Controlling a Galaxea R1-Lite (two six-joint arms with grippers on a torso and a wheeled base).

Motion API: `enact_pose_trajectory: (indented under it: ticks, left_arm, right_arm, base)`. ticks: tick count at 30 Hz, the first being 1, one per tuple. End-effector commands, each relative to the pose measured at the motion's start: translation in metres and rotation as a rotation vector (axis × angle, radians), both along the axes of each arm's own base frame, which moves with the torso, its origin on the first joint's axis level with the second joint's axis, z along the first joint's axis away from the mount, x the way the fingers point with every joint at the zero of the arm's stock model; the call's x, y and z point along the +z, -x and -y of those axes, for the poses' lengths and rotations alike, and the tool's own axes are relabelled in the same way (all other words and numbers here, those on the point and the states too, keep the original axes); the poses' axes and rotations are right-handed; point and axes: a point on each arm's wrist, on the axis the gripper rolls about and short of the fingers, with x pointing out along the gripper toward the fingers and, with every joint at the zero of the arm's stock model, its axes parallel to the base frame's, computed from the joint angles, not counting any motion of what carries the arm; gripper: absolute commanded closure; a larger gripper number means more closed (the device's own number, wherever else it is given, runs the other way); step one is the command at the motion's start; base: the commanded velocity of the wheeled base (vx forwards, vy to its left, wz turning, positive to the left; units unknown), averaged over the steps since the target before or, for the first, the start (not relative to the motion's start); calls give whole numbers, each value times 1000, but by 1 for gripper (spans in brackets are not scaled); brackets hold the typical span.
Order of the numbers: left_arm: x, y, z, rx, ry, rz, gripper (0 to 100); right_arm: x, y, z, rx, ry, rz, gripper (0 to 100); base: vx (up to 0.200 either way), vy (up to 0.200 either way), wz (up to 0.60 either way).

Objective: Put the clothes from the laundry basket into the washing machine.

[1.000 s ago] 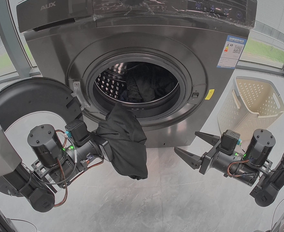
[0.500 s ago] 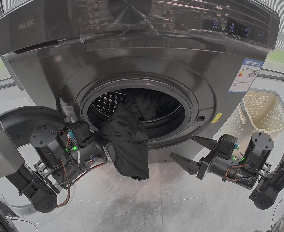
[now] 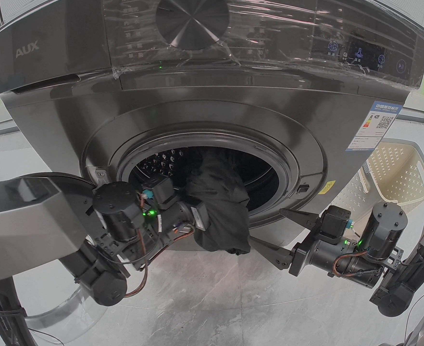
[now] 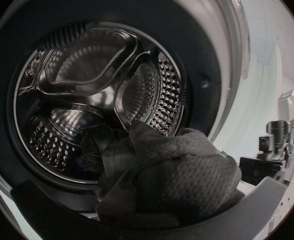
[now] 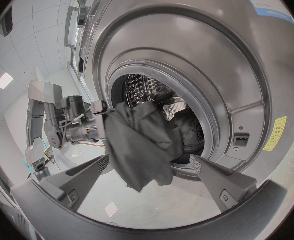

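Note:
A black garment [image 3: 224, 207] hangs from my left gripper [image 3: 206, 216] at the lower rim of the washing machine's [image 3: 197, 111] round opening. Its top lies in the mouth and its lower part droops outside. The cloth covers the fingers. In the left wrist view the garment [image 4: 173, 177] bunches in front of the steel drum [image 4: 87, 84], where more dark clothes [image 4: 93, 144] lie. My right gripper [image 3: 266, 225] stands open and holds nothing, low and to the right of the hanging cloth [image 5: 137, 150]. Its two fingers [image 5: 103, 164] spread wide.
The cream laundry basket [image 3: 404, 169] stands on the floor to the right of the machine, and no clothes show in the part I see. The open door [image 3: 72, 179] swings out on the left behind my left arm. Grey floor tiles [image 3: 212, 303] lie below.
The head camera has come closer to the machine. My left gripper has carried the black garment in and to the right, from in front of the opening to its lower rim. The right gripper stays open.

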Motion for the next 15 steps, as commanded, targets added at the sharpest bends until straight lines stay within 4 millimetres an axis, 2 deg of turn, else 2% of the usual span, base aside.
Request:
enact_pose_trajectory:
  ticks: [1,4,5,7,12,15]
  left_arm:
    - [-39,-36,23,39,-5,-38,100]
    - [-45,-69,22,110,22,-4,100]
    - [-45,-69,22,110,22,-4,100]
    - [-47,-94,22,145,40,20,100]
    - [-46,-111,26,156,52,36,100]
    - [-46,-127,35,157,48,29,100]
  right_arm:
    - [-2,4,-4,22,4,-6,0]
    - [-2,4,-4,24,6,-7,0]
    - [-2,4,-4,24,6,-7,0]
    - [-2,4,-4,24,8,-7,0]
    - [-5,3,-4,22,12,-14,0]
    - [-6,3,-5,24,15,-19,0]
  base:
    - [0,0,0]
    - [0,0,0]
    - [0,0,0]
    - [0,0,0]
    - [0,0,0]
    - [0,0,0]
